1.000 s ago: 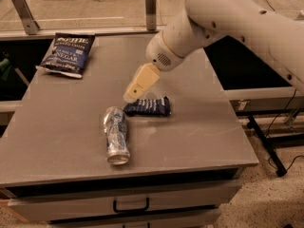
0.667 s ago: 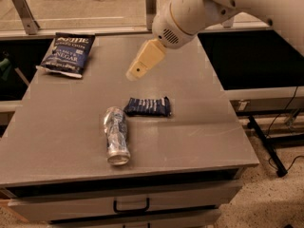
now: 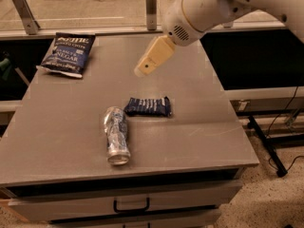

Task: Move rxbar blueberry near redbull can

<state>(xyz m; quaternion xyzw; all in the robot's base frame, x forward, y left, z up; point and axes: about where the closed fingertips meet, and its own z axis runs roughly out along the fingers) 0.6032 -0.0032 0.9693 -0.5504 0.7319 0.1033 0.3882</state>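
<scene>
The tool (image 3: 146, 66) was seen hanging in the air above the middle of the surface (image 3: 209, 127), with nothing carried and nothing touched. Whether it was spread or pressed together could not be told, since only one cream wedge was presented to the camera.

Just nearer than it, the rxbar blueberry (image 3: 148, 107) was laid flat with its long side running left to right. Its left end was just beside the far end of the redbull can (image 3: 116, 136), which was lying on its side.

The bar was judged light, thin and somewhat pliant, with a wrapper likely to be slippery. It would best be taken across its narrow width at the middle, not by the crimped ends.

Whether bar and can were touching could not be settled, and the wrapper's lettering could not be read. A chip bag (image 3: 68, 52) was lying at the far left corner, well apart. The arm was cut off at the upper right edge.
</scene>
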